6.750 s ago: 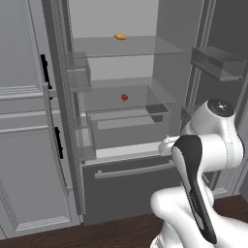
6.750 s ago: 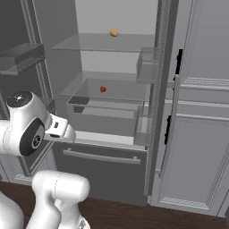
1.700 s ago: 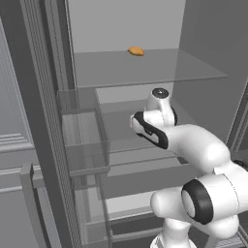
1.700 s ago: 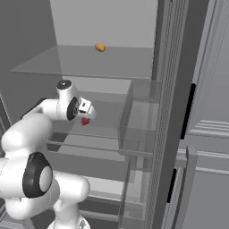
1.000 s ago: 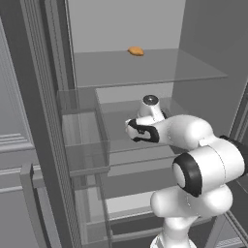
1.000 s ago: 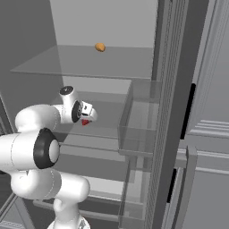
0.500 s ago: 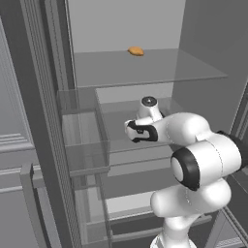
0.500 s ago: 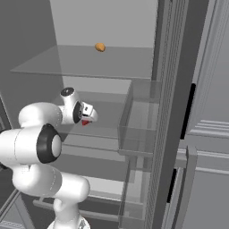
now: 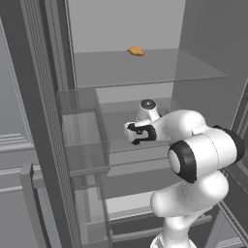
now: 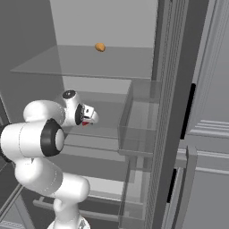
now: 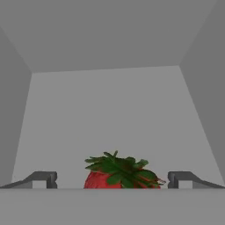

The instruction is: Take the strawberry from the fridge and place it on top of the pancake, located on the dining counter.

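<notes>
Inside the fridge (image 9: pixel 203 58), on the middle glass shelf (image 9: pixel 121 145), the strawberry (image 11: pixel 121 176) lies between the two fingertips (image 11: pixel 41 179) of the hand (image 9: pixel 138 133), which is spread wide and not touching it. I judge the task as early: reaching is done, but grasping, carrying and placing on the pancake remain. From the base, the arm bends forward into the fridge, with the hand low over the shelf.

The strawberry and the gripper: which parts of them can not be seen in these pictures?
- Strawberry: in the hand view its lower half is cut off at the bottom.
- Strawberry, right base view: a red sliver beside the gripper; the hand covers the rest.
- Gripper, left base view: fingertips hidden behind the hand.
</notes>
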